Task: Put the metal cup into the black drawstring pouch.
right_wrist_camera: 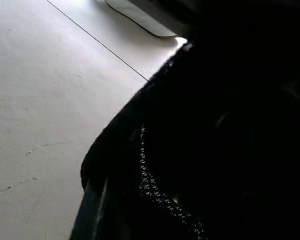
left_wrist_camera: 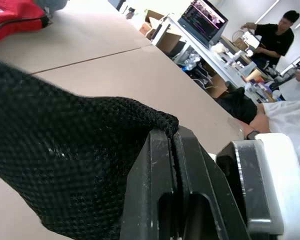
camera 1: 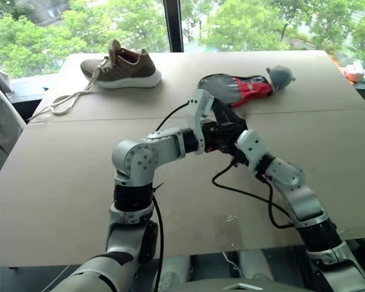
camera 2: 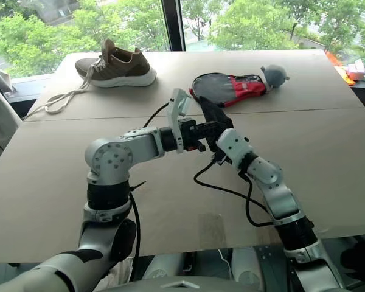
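Though pinched, pouch (left_wrist_camera: 65, 170) between left jaws.

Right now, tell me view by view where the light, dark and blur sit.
Left and right eye views: even daylight from the window, the table sharp, soft shadows. Left wrist view: black drawstring pouch mesh crisp in the left gripper, background desks bright and soft. Right wrist view: pouch fabric nearly black and blurred, pale tabletop well lit.

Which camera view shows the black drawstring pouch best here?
The left wrist view: the black drawstring pouch is close up, its mesh weave visible and its edge pinched in the shut left pincer. The two eye views show it as a small dark shape between the arms, above the table. The right wrist view shows dark fabric and a stitched seam.
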